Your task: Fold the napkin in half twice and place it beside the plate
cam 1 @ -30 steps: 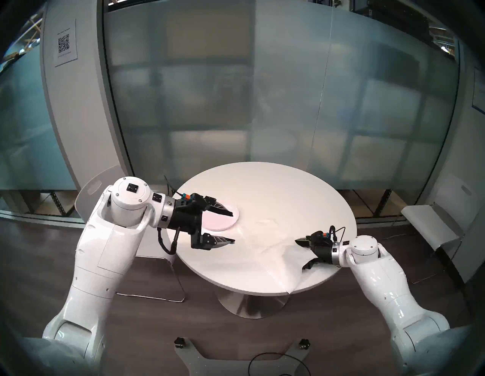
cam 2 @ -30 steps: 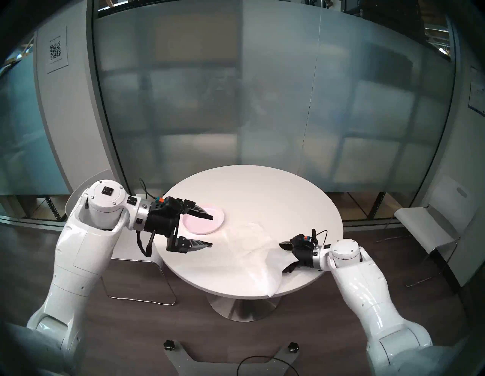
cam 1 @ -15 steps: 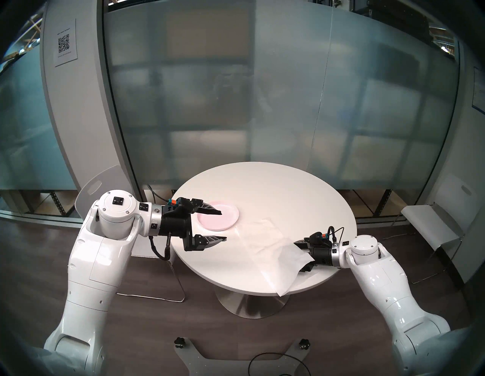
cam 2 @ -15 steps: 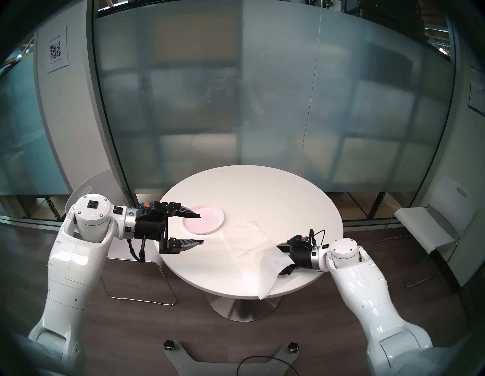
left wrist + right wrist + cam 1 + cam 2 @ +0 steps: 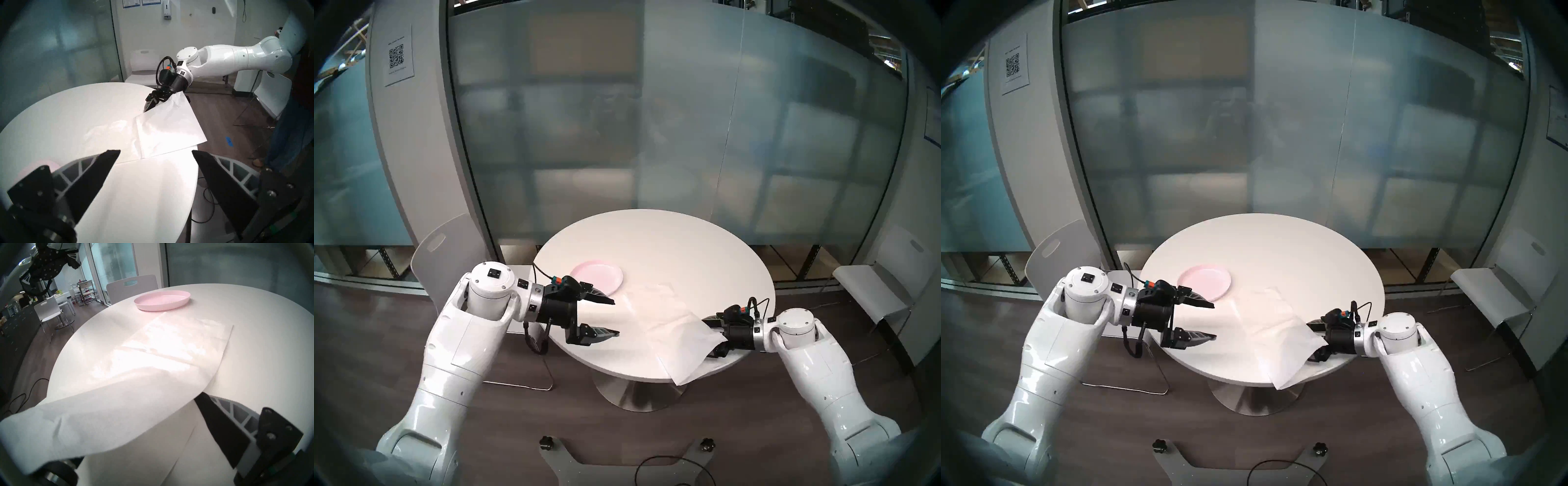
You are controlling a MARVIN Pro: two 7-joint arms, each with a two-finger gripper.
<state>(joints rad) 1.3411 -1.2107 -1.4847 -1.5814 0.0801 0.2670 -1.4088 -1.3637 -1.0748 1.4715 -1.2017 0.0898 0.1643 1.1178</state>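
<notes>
The white napkin lies spread on the round white table, right of the pink plate. Its near corner hangs over the table's front edge. Its right part is lifted and draped over my right gripper, whose jaws stand wide apart, open, not pinching. One right finger shows; the napkin hides the other. My left gripper hovers open and empty just left of the napkin, in front of the plate.
A white chair stands behind my left arm and another chair to the right of the table. A frosted glass wall runs close behind the table. Cables lie on the floor by the table's pedestal.
My left gripper has come down a little, still open. My right gripper has drawn back slightly right; the napkin's lifted part followed.
</notes>
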